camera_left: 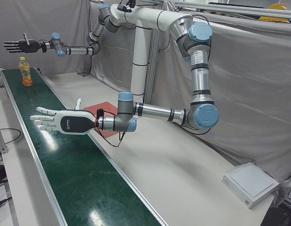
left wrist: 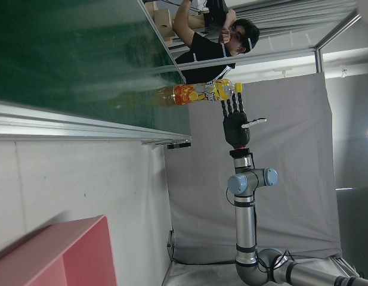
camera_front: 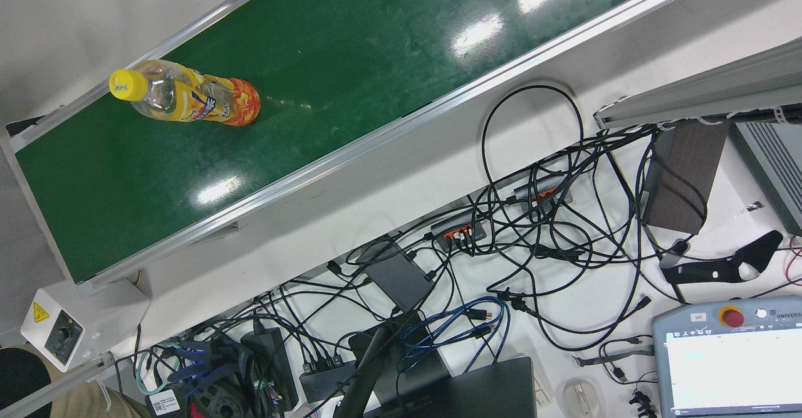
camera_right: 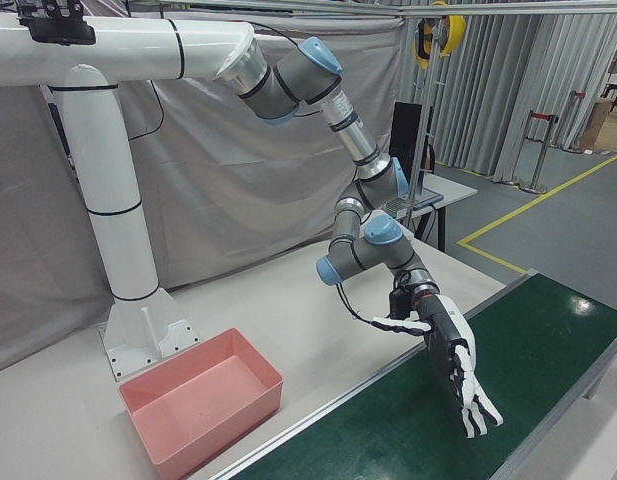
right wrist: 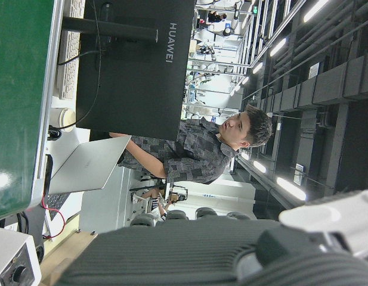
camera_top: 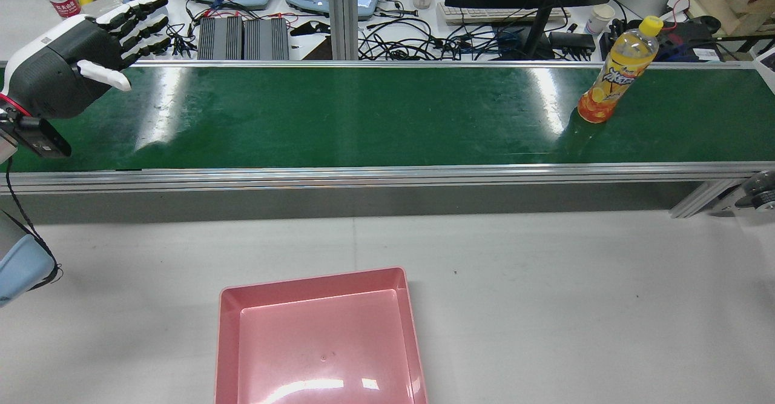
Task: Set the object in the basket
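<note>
One bottle (camera_top: 619, 71) of orange drink stands upright on the green belt (camera_top: 375, 116), near its far-right end in the rear view, untouched. The pink basket (camera_top: 318, 337) sits empty on the white counter (camera_top: 545, 307) on the near side of the belt, well apart from the bottle.

The left hand (camera_top: 85, 46) hovers over the opposite end of the belt, fingers stretched flat and spread, holding nothing. The right hand (camera_left: 20, 45) hangs in the air near the bottle, likewise flat and empty, above and beside the cap rather than around the body.

The risks lie in the pickup. The bottle is tall and narrow, so a finger brushing the cap or shoulder on the way in could tip it, and it might roll off the belt. If the belt runs, the bottle may drift past the hand. A loose hold on the smooth plastic could let it slip during the long carry to the basket.
</note>
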Tool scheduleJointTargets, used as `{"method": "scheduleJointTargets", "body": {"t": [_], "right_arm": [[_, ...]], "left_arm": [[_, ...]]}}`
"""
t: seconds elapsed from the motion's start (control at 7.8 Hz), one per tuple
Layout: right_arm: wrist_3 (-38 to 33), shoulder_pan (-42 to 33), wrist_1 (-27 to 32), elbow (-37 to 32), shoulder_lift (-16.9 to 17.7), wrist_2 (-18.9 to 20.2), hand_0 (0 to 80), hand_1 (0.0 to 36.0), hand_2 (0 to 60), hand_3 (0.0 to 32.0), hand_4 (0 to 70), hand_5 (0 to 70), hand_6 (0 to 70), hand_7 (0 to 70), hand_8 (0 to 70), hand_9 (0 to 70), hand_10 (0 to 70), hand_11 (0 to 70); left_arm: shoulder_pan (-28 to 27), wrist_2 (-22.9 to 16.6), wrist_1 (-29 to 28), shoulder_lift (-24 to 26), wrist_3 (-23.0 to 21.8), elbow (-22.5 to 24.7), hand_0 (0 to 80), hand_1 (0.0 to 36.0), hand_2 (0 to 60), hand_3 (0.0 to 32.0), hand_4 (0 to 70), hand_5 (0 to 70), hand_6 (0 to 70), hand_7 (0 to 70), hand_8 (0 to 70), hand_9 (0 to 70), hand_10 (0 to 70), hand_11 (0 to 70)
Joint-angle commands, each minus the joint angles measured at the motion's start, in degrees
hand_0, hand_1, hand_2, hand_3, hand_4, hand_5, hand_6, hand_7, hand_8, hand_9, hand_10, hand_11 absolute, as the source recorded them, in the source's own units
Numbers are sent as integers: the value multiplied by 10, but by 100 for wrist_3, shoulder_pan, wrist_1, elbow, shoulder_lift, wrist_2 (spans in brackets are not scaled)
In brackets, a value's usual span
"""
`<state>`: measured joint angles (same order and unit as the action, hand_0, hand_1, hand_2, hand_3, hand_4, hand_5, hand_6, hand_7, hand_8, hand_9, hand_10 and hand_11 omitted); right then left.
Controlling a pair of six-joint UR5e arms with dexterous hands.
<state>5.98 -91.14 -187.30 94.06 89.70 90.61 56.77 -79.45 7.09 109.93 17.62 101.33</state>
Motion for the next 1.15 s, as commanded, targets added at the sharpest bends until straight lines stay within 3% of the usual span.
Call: {"method": "scheduleJointTargets", "body": {"t": [0.0, 0.38, 1.03], "right_arm": [[0, 0, 0, -2, -5, 0, 0, 0, 0, 0, 0, 0, 0, 0, 0, 0, 0, 0], [0, 0, 0, -11, -5, 0, 0, 0, 0, 0, 0, 0, 0, 0, 0, 0, 0, 0], [0, 0, 0, -2, -5, 0, 0, 0, 0, 0, 0, 0, 0, 0, 0, 0, 0, 0]], "left_arm": [[-17, 0, 3, -15, 48, -17, 528, 73, 0, 48, 126, 138, 0, 0, 68, 74, 48, 83], [-17, 9, 3, -7, 136, -17, 527, 58, 0, 60, 122, 120, 0, 0, 62, 66, 48, 82], [-52, 9, 3, -15, 136, -43, 516, 55, 0, 48, 122, 125, 0, 0, 64, 69, 54, 90]]}}
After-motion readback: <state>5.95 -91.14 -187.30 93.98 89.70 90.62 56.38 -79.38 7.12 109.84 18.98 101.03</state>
